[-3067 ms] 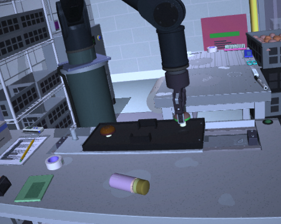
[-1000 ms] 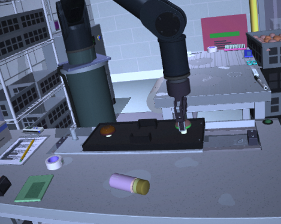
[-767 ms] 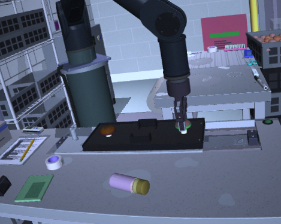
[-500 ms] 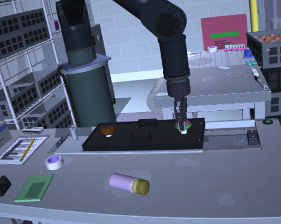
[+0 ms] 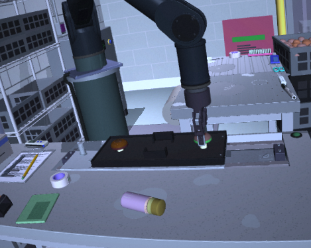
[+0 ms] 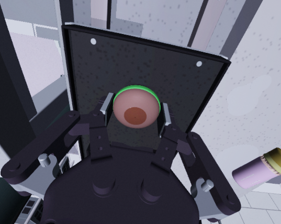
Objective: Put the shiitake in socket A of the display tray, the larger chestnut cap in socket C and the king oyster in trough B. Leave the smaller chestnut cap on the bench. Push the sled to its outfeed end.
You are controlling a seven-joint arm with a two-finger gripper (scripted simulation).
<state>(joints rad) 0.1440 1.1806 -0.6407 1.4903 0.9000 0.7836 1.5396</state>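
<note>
A pinkish chestnut cap (image 6: 135, 107) with a brown centre and a green rim sits over the socket (image 5: 202, 141) at the right end of the black display tray (image 5: 159, 150). A brown mushroom (image 5: 118, 145) sits in the socket at the tray's left end. Two dark raised blocks (image 5: 163, 136) stand around the tray's middle trough. The king oyster, a pale violet cylinder with an olive cap (image 5: 143, 203), lies on the bench in front of the tray. The small dark sled (image 5: 279, 151) rests on its rail to the right of the tray. My gripper (image 5: 201, 141) reaches straight down and is open around the pinkish cap.
Behind the tray stand the arm's dark green pedestal (image 5: 97, 99) and a grey table (image 5: 235, 89). A wire shelf rack fills the left. A tape roll (image 5: 60, 179), a green pad (image 5: 38, 208) and a clipboard with a pencil (image 5: 23, 165) lie on the bench's left.
</note>
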